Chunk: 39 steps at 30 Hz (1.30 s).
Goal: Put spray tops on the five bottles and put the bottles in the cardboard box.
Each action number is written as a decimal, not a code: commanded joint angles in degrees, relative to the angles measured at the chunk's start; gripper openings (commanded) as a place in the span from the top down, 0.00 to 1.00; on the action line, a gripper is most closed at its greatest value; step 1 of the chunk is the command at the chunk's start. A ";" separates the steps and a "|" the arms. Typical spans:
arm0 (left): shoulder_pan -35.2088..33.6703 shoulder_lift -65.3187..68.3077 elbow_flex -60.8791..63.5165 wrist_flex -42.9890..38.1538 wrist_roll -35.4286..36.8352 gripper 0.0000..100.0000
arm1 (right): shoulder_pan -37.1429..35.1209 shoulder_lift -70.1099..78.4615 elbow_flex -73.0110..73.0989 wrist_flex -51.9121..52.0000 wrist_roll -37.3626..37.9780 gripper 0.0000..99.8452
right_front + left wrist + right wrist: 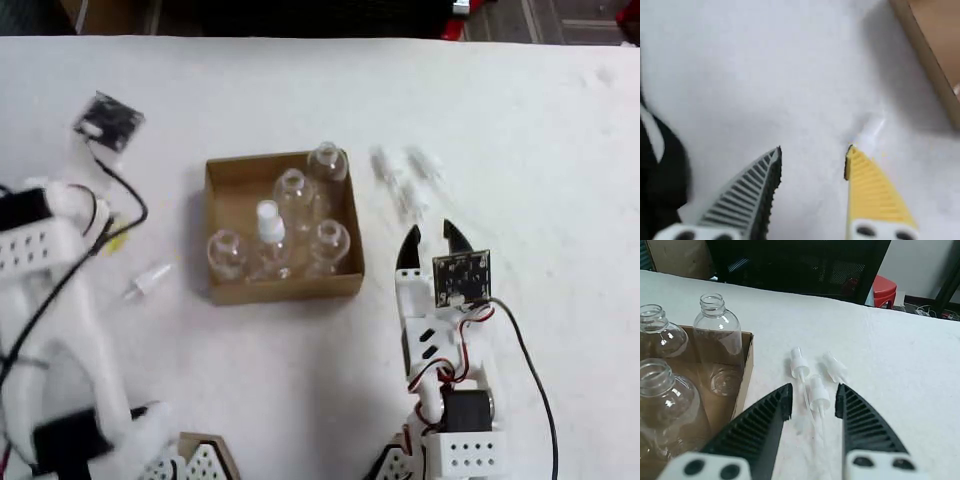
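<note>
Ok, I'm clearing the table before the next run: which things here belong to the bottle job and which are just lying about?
Job: cardboard box; five bottles in it, a capped bottle among them; three loose spray tops right of the box; a lone spray top left of it.
Lying about: red object in the room behind.

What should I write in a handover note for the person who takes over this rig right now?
Left gripper: open, empty, low over the table next to one loose spray top, near the cardboard box.
Right gripper: open, empty, pointing at three loose spray tops on the other side of the box.
Done: all five bottles stand in the box; one capped bottle.
Left: put tops on the four open bottles.
</note>
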 commanded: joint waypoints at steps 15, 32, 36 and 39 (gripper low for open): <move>4.18 27.21 -7.12 -6.59 -2.55 0.74 | 0.57 -0.22 0.44 -1.19 0.70 0.87; 6.37 30.73 -2.46 -13.01 -6.51 0.78 | 0.57 -0.22 0.44 -1.36 0.70 0.87; 6.46 30.73 -2.46 -13.01 -6.24 0.86 | 0.57 -0.22 0.44 -1.36 0.70 0.87; 6.46 30.73 -2.46 -12.31 -6.07 0.96 | 0.57 -0.22 0.44 -1.36 0.70 0.87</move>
